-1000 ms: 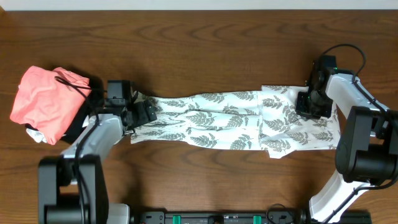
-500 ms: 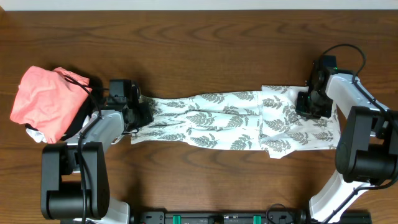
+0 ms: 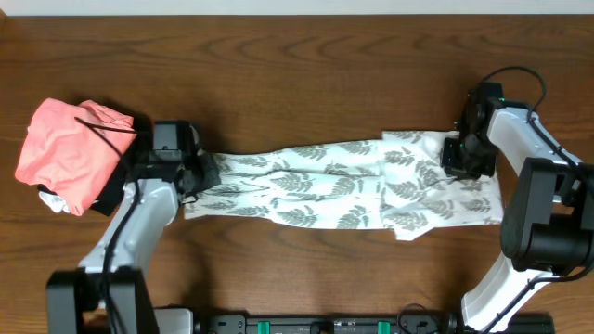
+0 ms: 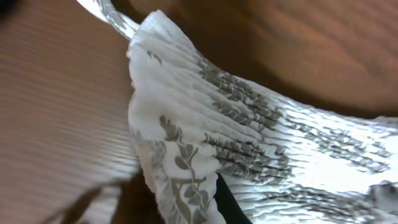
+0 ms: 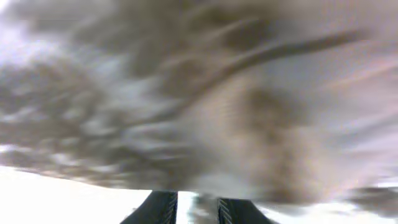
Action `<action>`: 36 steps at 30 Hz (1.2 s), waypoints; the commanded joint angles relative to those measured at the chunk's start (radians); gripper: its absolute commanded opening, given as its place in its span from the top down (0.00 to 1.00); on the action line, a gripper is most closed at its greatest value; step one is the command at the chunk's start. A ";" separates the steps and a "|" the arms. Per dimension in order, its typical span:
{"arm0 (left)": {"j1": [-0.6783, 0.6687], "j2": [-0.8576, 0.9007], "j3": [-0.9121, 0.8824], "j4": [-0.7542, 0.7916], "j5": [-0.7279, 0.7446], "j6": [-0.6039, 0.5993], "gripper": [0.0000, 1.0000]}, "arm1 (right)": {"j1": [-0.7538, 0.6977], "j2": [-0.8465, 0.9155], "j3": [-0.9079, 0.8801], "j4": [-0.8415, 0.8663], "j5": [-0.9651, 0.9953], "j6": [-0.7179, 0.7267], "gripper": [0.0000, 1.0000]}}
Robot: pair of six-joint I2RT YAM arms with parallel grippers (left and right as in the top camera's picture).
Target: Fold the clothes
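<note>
Fabric lies in a long band across the middle of the overhead frame. This is the clothes [image 3: 334,181], a thin white garment printed all over with grey fern leaves. It rests on a dark wooden counter [image 3: 297,74]. It runs from centre left to centre right, narrow and bunched at its left end and wider and flatter at its right, with rumpled lengthwise creases.

The left fingers [image 3: 206,172] sit at the garment's narrow left end. They are closed tight on the gathered cloth. In the left wrist view, the clothes [image 4: 205,118] fan out in fine pleats from the lower centre of the frame, where one dark fingertip [image 4: 230,202] presses against the fabric.

The right fingers [image 3: 461,156] rest over the upper part of the garment's wide right end. The right wrist view is heavily blurred. Two dark fingertips [image 5: 155,208] show at the bottom edge with a small gap between them and pale cloth beyond. They stand slightly apart, but I cannot tell whether they are opening.

At the far left of the overhead frame, just beside the left arm, sits a crumpled salmon-pink garment [image 3: 70,148], apart from the fern-print cloth.
</note>
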 commanded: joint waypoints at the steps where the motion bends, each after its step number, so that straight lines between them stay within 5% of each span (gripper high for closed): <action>1: 0.048 -0.053 -0.006 -0.018 -0.124 0.010 0.94 | -0.011 -0.063 0.062 -0.025 -0.017 -0.017 0.78; 9: 0.205 -0.142 0.006 -0.023 -0.147 0.010 0.94 | -0.011 -0.211 0.086 -0.051 -0.017 -0.017 0.75; 14: 0.180 -0.188 0.029 -0.023 -0.042 0.010 0.94 | -0.011 -0.224 0.085 -0.065 -0.018 -0.018 0.75; 36: -0.421 -0.338 0.055 0.102 -0.037 -0.136 0.95 | -0.011 -0.224 0.085 -0.100 -0.028 -0.017 0.75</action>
